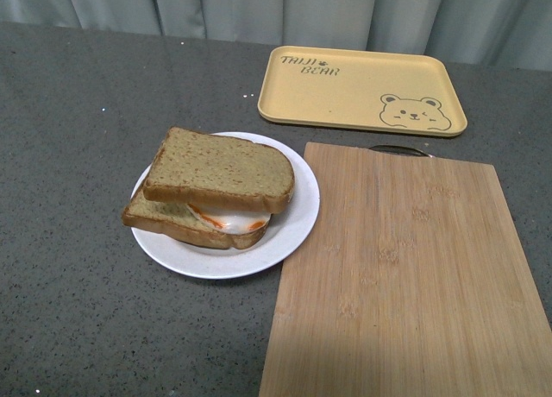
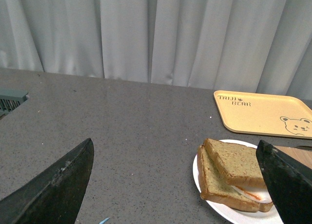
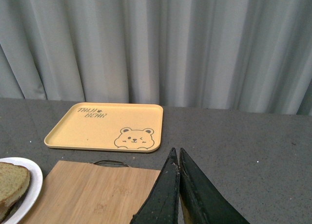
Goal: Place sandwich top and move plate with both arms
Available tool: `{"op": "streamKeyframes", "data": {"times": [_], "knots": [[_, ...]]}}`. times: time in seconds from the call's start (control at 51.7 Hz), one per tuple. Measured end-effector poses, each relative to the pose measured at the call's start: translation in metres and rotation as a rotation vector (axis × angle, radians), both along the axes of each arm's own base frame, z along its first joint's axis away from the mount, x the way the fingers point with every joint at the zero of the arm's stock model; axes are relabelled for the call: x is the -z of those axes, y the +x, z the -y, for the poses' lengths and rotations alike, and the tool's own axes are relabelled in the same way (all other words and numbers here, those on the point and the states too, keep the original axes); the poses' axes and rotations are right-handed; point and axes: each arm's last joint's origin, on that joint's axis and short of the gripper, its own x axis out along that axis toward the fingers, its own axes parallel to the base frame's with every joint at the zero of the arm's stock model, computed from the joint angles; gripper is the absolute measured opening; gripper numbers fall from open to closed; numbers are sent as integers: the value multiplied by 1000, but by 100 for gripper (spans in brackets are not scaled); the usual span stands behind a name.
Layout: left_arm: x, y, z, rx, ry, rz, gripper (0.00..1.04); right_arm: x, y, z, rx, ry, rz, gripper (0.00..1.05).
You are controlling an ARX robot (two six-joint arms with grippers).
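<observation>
The sandwich top (image 1: 220, 169), a tan slice with a brown crust, lies askew on the egg-bearing slice (image 1: 177, 220) on the white plate (image 1: 293, 220). Neither arm shows in the front view. In the left wrist view my left gripper (image 2: 175, 148) is open, its black fingers (image 2: 63, 185) wide apart above the counter, with the sandwich top (image 2: 234, 160) and the plate (image 2: 229, 212) near the right-hand finger. In the right wrist view my right gripper (image 3: 176, 152) is shut on nothing, hovering by the board's edge, and the plate (image 3: 29, 185) sits off to one side.
A bamboo cutting board (image 1: 405, 276) lies right of the plate. A yellow tray (image 1: 362, 91) with a bear drawing sits behind it. Grey curtains (image 1: 259, 9) close off the back of the dark speckled counter (image 1: 69, 155).
</observation>
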Motion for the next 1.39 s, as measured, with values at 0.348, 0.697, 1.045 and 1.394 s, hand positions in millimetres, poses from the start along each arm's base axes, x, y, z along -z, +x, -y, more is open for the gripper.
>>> {"op": "streamKeyframes", "data": {"times": [0.348, 0.697, 1.045, 1.394], "knots": [[0, 0, 0, 0, 0, 0, 98, 0, -8, 0, 0, 0, 1, 1], [0, 0, 0, 0, 0, 0, 98, 3, -21, 0, -3, 0, -7, 1], [0, 0, 0, 0, 0, 0, 98, 3, -22, 0, -3, -2, -4, 57], [18, 27, 6, -6, -342, -496, 98, 3, -22, 0, -3, -1, -4, 95]]}}
